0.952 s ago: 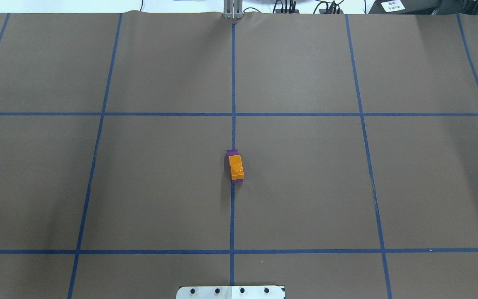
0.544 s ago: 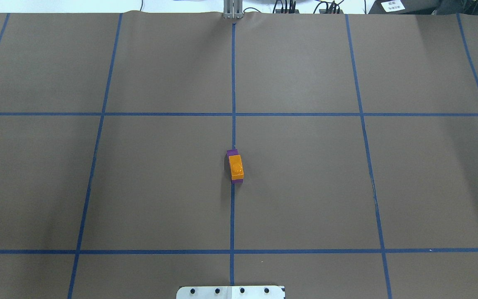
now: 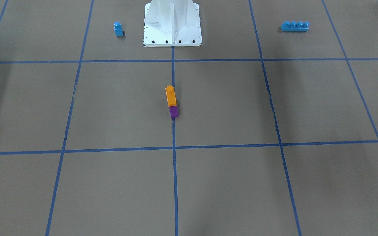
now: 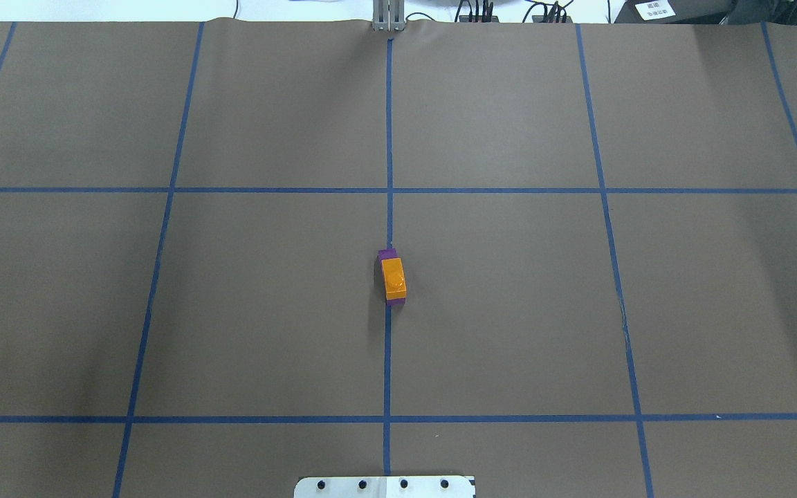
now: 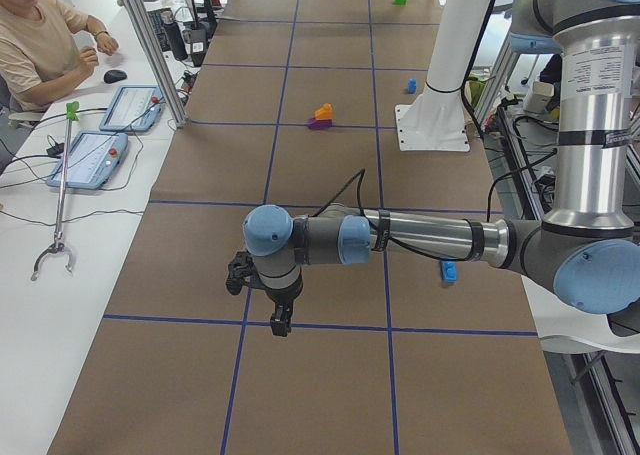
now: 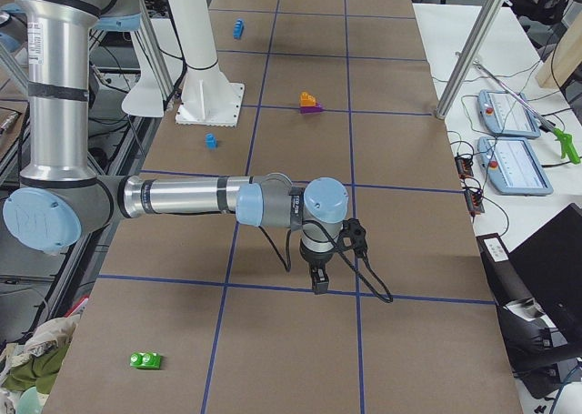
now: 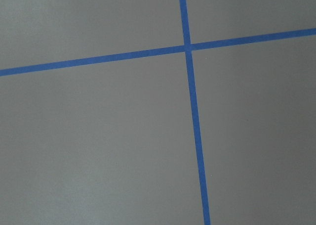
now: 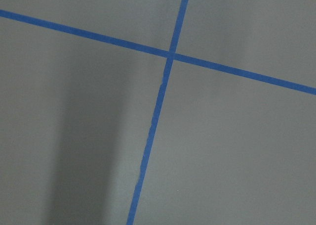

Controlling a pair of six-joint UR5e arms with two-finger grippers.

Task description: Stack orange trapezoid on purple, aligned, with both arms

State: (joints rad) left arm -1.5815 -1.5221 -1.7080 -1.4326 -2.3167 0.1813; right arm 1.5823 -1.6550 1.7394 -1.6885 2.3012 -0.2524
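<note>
Glossy orange plastic trapezoid block sits on the glossy purple plastic sloped block, on the centre tape line of the brown paper-covered counter. Nothing is touching the stack.

Both arms are out at the counter's ends. The left claw and right claw each hang high above the paper, pointing down, well apart from the blocks. They show only in the side views, so I cannot tell whether either is spread or pinched. No block seen at either.

Risks from here, my read:
- Seating. From above, purple shows past both ends of the orange. That could be the slope or the camera angle, or a real offset. If the stud isn't pressed home, the top block is only resting and a nudge tips it.
- Re-approach. A corrective grab on one block, without the other arm bracing the purple, drags the whole stack. Light glossy plastic should slide easily on paper.
- Arm transit. A low sweep toward centre, or a trailing cable, could clip the stack.

Looks done or near done. Check alignment before touching.
</note>
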